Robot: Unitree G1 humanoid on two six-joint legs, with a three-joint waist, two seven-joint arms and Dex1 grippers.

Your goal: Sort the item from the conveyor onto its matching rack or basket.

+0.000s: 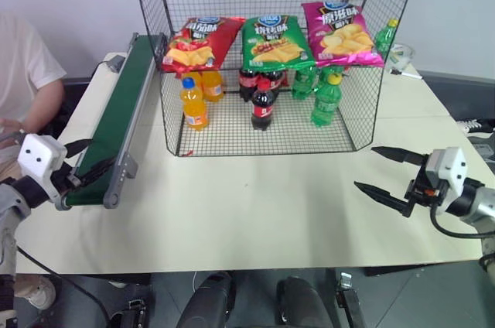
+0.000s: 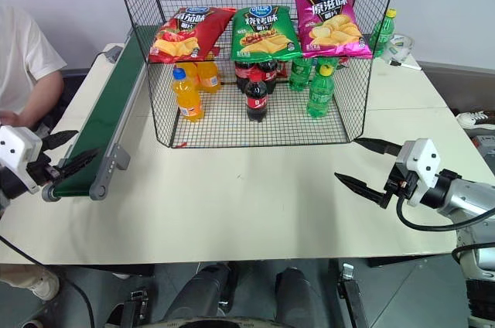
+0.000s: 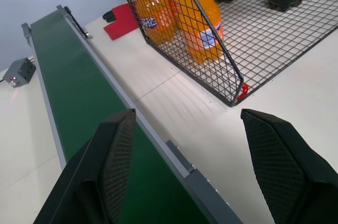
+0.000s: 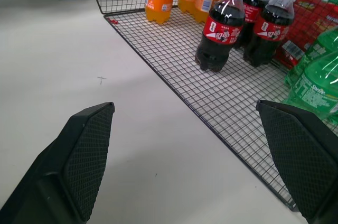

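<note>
The red crisp bag (image 1: 199,43) lies on a middle shelf of the black wire rack (image 1: 309,138), at its left end, next to a green bag (image 1: 272,42) and a pink bag (image 1: 340,32). The dark green conveyor (image 1: 124,111) runs along the rack's left side, and its belt is bare. My left gripper (image 1: 83,164) hovers open over the conveyor's near end, holding nothing. My right gripper (image 1: 365,167) is open and empty above the table, in front of the rack's right corner. The left wrist view shows the belt (image 3: 79,102) under my left fingers.
Orange bottles (image 1: 195,100), cola bottles (image 1: 261,104) and green bottles (image 1: 326,100) stand on the rack's bottom tier. A person in a white shirt (image 1: 23,73) sits left of the table. A green bottle (image 1: 385,34) and small items stand behind the rack on the right.
</note>
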